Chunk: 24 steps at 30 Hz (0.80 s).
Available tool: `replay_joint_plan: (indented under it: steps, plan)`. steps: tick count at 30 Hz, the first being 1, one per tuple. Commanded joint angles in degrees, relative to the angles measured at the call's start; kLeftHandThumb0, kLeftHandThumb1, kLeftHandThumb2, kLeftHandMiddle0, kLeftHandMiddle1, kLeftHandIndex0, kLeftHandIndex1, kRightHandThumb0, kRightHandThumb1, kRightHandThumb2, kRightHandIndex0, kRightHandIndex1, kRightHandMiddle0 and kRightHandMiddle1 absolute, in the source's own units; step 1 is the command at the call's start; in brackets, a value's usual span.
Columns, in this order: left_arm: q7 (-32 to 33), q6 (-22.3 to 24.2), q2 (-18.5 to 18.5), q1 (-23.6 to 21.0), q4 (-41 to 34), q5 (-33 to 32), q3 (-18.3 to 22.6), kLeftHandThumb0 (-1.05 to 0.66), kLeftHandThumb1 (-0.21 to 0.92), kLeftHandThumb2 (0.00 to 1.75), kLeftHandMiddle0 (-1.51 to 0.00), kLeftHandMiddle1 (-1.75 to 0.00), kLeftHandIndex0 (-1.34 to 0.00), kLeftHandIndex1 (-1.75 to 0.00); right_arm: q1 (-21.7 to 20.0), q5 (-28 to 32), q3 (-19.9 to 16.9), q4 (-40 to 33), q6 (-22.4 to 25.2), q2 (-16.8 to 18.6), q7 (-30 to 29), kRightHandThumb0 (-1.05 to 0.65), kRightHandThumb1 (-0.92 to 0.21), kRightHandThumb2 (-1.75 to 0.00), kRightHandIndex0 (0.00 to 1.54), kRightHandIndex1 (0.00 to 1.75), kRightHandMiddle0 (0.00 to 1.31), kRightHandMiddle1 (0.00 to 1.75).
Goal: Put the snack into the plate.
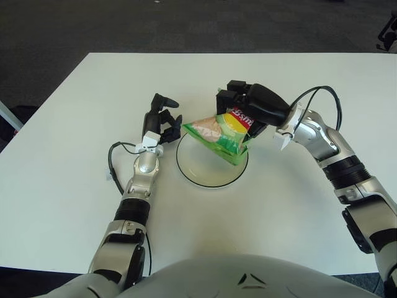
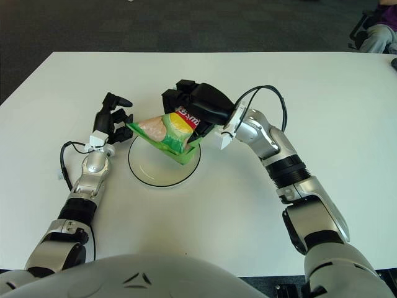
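Note:
A green snack bag (image 1: pixel 218 133) with a red and yellow label is held tilted above the white plate (image 1: pixel 201 171), which has a dark rim and lies at the table's middle. My right hand (image 1: pixel 245 102) is shut on the bag's upper right end, over the plate's far right edge. The bag's lower corner hangs close over the plate; I cannot tell if it touches. My left hand (image 1: pixel 162 121) shows just left of the plate, fingers relaxed and empty, next to the bag's left tip.
The white table (image 1: pixel 74 124) spreads wide on all sides. A black cable (image 1: pixel 111 162) loops beside my left forearm. Dark floor lies beyond the far edge.

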Motion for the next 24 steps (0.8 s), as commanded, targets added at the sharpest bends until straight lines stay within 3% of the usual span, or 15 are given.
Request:
replay_joint_plan:
  steps: [1, 4, 5, 6, 8, 10, 16, 24]
  plan:
    - [0.7, 0.0, 0.1, 1.3, 1.2, 0.5, -0.1, -0.39, 0.66, 0.86, -0.89, -1.75, -0.36, -1.75, -1.7, 4.8, 0.7, 0.0, -0.3, -1.6, 6.9, 0.17, -0.91, -0.31, 0.48, 1.43, 0.26, 1.16]
    - [0.8, 0.1, 0.1, 1.3, 1.1, 0.6, -0.1, -0.39, 0.66, 0.87, -0.89, -1.75, -0.36, -1.75, -2.9, 5.7, 1.4, 2.0, -1.6, -1.7, 10.5, 0.3, -0.92, -0.29, 0.45, 1.47, 0.31, 0.77]
    - [0.8, 0.1, 0.1, 1.3, 1.1, 0.6, -0.2, -0.39, 0.66, 0.87, -0.89, -1.75, -0.36, -1.75, -3.2, 5.8, 1.4, 2.5, -1.8, -1.6, 11.4, 0.2, -0.9, -0.27, 0.42, 1.3, 0.31, 0.73]
    - [0.8, 0.1, 0.1, 1.3, 1.1, 0.6, -0.2, -0.39, 0.66, 0.87, -0.89, -1.75, -0.36, -1.75, -3.4, 6.1, 1.5, 2.9, -1.6, -1.5, 12.5, 0.04, -0.9, -0.2, 0.43, 0.93, 0.34, 0.64]
    - [0.8, 0.2, 0.1, 1.4, 1.0, 0.7, -0.2, -0.39, 0.66, 0.87, -0.89, -1.75, -0.36, -1.75, -3.7, 7.0, 1.7, 3.3, -1.0, -1.4, 14.8, -0.09, -0.91, -0.11, 0.45, 0.5, 0.38, 0.48]
    - [0.8, 0.3, 0.1, 1.4, 0.9, 0.7, -0.2, -0.39, 0.66, 0.87, -0.89, -1.75, -0.36, -1.75, -3.9, 7.9, 1.9, 3.4, -0.3, -1.4, 17.3, -0.17, -0.92, -0.05, 0.4, 0.21, 0.41, 0.32]
    - [0.7, 0.5, 0.1, 1.5, 0.6, 0.6, -0.2, -0.39, 0.66, 0.87, -0.89, -1.75, -0.36, -1.75, -3.8, 9.8, 1.6, 2.8, 1.3, -1.2, 21.8, -0.15, -0.92, -0.03, 0.25, 0.02, 0.35, 0.09]
    - [0.6, 0.8, 0.0, 1.8, 0.0, 0.7, -0.4, -0.39, 0.66, 0.87, -0.9, -1.75, -0.36, -1.75, -3.2, 10.2, 0.7, 2.5, 1.3, -0.7, 23.5, -0.13, -0.92, -0.07, 0.18, 0.0, 0.29, 0.02]
